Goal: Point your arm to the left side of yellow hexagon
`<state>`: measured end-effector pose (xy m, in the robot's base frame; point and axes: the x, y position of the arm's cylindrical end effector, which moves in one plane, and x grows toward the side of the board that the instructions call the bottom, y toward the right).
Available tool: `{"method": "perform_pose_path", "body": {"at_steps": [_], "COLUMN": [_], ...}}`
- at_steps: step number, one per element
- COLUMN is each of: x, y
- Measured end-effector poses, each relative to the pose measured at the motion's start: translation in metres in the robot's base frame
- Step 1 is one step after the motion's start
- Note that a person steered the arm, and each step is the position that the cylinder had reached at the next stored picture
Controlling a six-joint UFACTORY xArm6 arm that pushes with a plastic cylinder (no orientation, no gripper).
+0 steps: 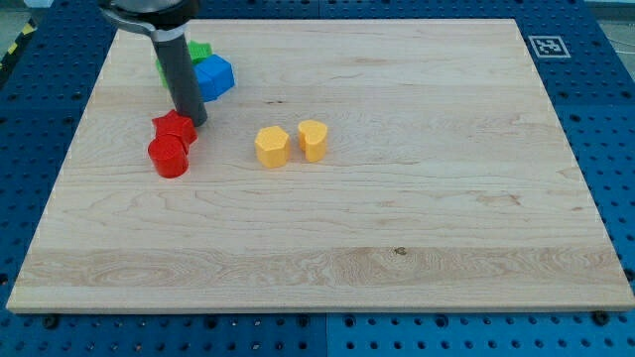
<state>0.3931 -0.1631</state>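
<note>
The yellow hexagon (271, 146) lies on the wooden board a little left of the middle. A second yellow block (313, 139), heart-like in shape, stands just to its right. My rod comes down from the view's top left and my tip (195, 121) rests on the board well to the left of the yellow hexagon. The tip sits right beside the red star-shaped block (175, 128), at its upper right. A red cylinder (169, 157) touches the star from below.
A blue block (213, 75) and a green block (198, 51) lie behind the rod near the board's top left corner, partly hidden by it. A black-and-white marker tag (549, 46) sits off the board's top right corner.
</note>
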Motion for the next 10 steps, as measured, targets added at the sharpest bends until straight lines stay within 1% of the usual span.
{"method": "perform_pose_path", "body": {"at_steps": [2, 3, 5, 6, 8, 10], "x": [0.000, -0.012, -0.017, -0.016, -0.006, 0.017], "y": [-0.001, 0.002, 0.039, 0.046, 0.046, 0.046]}}
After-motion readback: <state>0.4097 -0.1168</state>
